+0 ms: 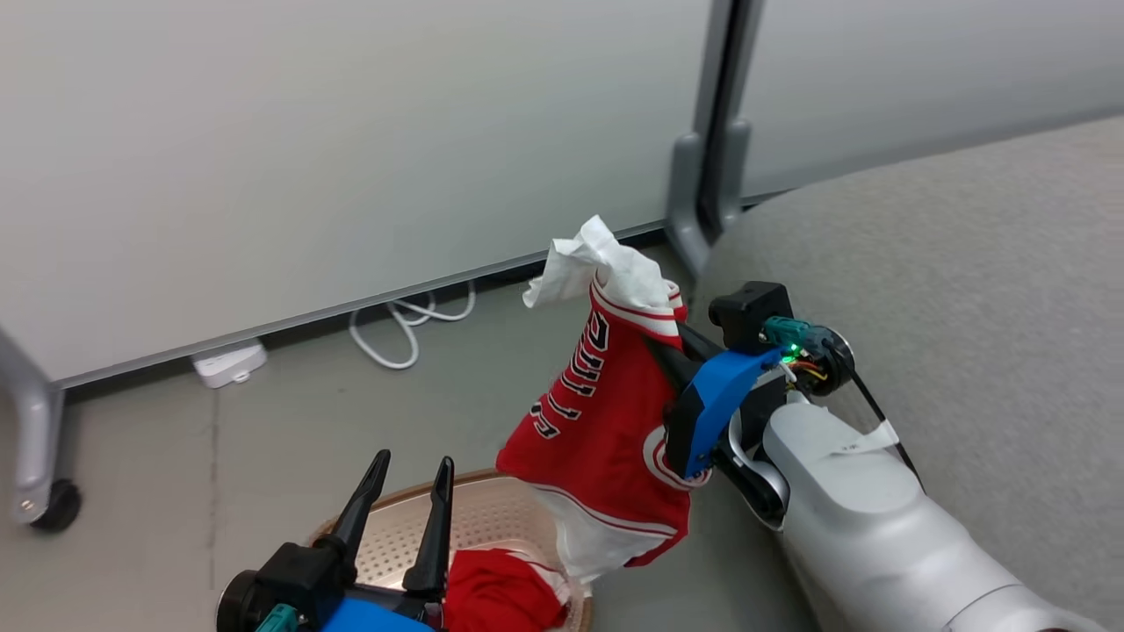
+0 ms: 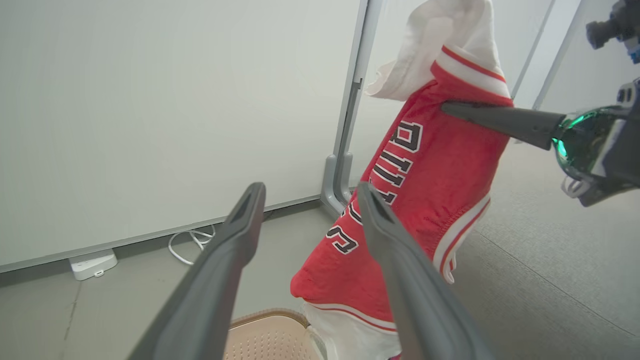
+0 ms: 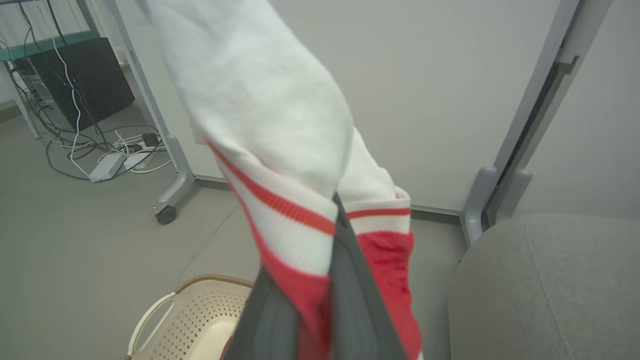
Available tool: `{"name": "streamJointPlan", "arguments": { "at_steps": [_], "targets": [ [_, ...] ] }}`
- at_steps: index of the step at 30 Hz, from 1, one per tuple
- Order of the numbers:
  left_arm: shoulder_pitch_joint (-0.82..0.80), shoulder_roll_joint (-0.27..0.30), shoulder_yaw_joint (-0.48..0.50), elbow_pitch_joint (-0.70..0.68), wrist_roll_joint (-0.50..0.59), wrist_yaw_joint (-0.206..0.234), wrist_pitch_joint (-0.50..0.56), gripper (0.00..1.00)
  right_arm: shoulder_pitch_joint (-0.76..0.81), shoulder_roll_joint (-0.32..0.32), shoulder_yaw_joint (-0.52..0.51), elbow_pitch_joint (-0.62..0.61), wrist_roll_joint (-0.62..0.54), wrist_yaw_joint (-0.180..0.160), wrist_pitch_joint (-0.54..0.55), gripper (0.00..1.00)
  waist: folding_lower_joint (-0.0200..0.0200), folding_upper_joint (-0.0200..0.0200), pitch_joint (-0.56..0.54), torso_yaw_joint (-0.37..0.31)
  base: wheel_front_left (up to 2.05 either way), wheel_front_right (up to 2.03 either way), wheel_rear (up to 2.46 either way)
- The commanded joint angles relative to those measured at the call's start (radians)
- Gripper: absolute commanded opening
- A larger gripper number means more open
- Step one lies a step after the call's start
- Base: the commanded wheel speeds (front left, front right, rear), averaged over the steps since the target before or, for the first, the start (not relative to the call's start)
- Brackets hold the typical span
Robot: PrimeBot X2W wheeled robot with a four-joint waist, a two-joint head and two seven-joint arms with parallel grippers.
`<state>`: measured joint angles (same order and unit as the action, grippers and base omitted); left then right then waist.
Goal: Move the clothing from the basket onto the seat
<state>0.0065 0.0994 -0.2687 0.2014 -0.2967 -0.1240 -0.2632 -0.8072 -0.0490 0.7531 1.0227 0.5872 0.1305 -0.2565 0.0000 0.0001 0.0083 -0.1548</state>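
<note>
My right tool [image 1: 659,351], arm raised, pinches the red lettered fabric garment [image 1: 606,412] above the cream perforated basket [image 1: 483,518]; left tool [image 1: 414,461] gapes empty.

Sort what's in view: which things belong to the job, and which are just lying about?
Job: lettered garment in right gripper; second garment in basket; seat; open left gripper.
Lying about: cable, power strip, partition, castor.
</note>
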Motion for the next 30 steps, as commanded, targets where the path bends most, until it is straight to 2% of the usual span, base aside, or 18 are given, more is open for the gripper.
{"name": "streamJointPlan", "arguments": {
  "at_steps": [1,9,16,30],
  "targets": [
    [0.006,-0.001,0.012,-0.006,0.007,-0.007,-0.002,1.00,-0.018,-0.002,0.000,-0.009,-0.006,0.000,-0.003,0.00,0.0000,-0.0001,0.020,-0.081,0.00,0.00,0.00],
    [-0.031,-0.003,0.008,-0.025,0.012,-0.009,-0.002,1.00,-0.036,-0.002,-0.033,0.019,-0.028,0.000,-0.006,0.00,0.0000,-0.0001,0.061,-0.256,0.00,0.00,0.00],
    [-0.043,0.013,0.001,-0.025,0.016,-0.008,-0.002,1.00,-0.027,-0.001,-0.068,0.019,-0.041,0.000,-0.009,0.00,0.0000,-0.0001,0.088,-0.373,0.00,0.00,0.00],
    [-0.120,0.057,-0.074,-0.002,-0.004,-0.008,-0.002,1.00,-0.013,-0.001,-0.203,-0.024,-0.071,0.000,-0.009,0.00,0.0000,-0.0001,0.163,-0.393,0.00,0.00,0.00]
  ]
}}
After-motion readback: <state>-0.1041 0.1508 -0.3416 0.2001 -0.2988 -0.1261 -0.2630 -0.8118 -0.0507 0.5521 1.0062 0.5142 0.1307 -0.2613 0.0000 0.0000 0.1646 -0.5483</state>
